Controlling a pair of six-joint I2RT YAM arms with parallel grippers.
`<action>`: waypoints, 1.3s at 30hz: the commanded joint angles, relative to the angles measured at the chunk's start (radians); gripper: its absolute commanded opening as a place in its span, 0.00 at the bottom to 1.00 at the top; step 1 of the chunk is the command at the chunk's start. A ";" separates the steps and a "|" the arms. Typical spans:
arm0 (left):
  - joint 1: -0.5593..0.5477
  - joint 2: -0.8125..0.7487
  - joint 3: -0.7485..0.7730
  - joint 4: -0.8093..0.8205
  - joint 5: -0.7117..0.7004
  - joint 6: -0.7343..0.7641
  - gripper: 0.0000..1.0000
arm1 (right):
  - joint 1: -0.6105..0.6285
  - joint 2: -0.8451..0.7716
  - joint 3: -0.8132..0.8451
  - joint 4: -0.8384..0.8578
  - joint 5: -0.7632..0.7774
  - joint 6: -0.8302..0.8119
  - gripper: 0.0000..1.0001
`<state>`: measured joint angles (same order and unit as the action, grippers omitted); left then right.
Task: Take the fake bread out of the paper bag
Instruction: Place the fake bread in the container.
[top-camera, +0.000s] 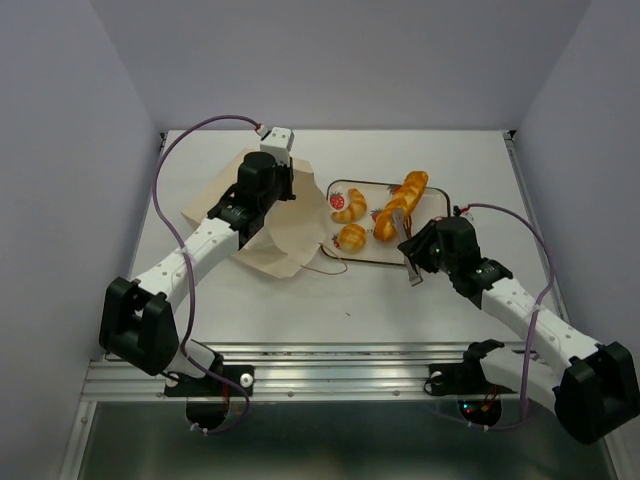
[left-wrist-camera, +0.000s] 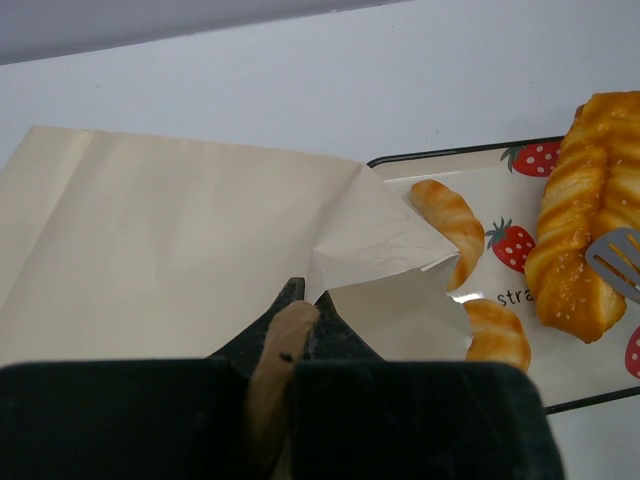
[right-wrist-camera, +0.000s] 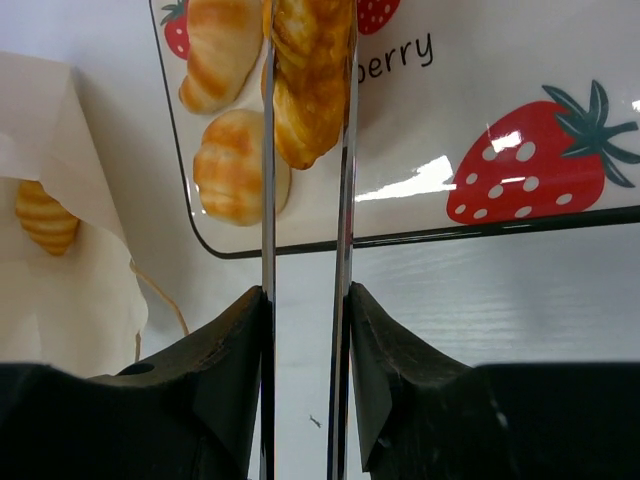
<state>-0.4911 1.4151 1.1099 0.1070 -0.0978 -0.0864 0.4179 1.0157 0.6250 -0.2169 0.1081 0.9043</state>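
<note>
Left claw (left-wrist-camera: 300, 312) fills the bottom of its wrist cam, closed narrow on the twisted handle of the paper bag (left-wrist-camera: 160, 240). Bag lies on its side on the counter (top-camera: 400, 310); its mouth corner overlaps the tray (right-wrist-camera: 520, 60) and hides part of one small roll (left-wrist-camera: 452, 222). Bag interior partly visible. Right claw (top-camera: 402, 222) pinches a long loaf (right-wrist-camera: 310, 90) betw. thin metal blades, over the tray; blade tips cut off at frame top. Other fake bread (left-wrist-camera: 497, 335) sits on the tray just beside. One golden piece (right-wrist-camera: 45, 215) peeks past the paper edge, hard to place.
</note>
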 joint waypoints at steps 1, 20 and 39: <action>-0.003 -0.028 0.030 0.034 0.000 0.010 0.00 | -0.008 -0.042 -0.042 0.145 -0.047 0.071 0.18; -0.003 -0.042 0.022 0.030 -0.005 0.019 0.00 | -0.027 -0.085 -0.122 0.162 -0.059 0.173 0.51; -0.001 -0.044 0.016 0.028 0.020 0.051 0.00 | -0.027 -0.268 -0.102 -0.114 0.125 0.182 0.65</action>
<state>-0.4911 1.4147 1.1099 0.1043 -0.0872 -0.0536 0.3973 0.7990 0.5060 -0.2855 0.1593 1.0821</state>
